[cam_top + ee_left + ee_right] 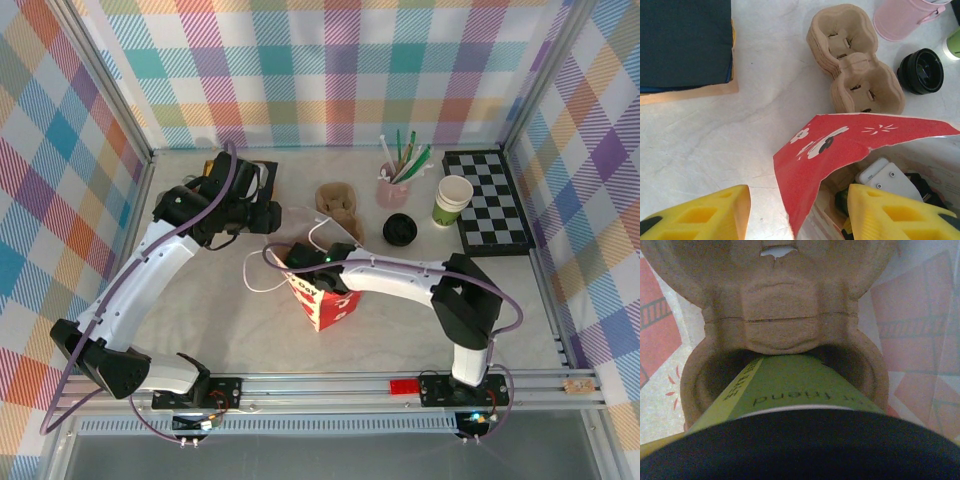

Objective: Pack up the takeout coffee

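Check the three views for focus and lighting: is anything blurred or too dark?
Top external: evenly lit, sharp, shadows soft. Left wrist: bright and crisp on the red bag and cup carriers. Right wrist: dim; the black lid of the takeout coffee is a close blurred mass, its lettering soft.

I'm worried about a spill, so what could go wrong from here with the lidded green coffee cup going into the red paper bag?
1. The green paper cup with the black lid enters the socket of the brown pulp cup carrier tilted; it may catch the rim or seat crooked and leak.
2. The left gripper stands part open near the edge of the red paper bag; unsupported, the mouth could sag onto the cup.
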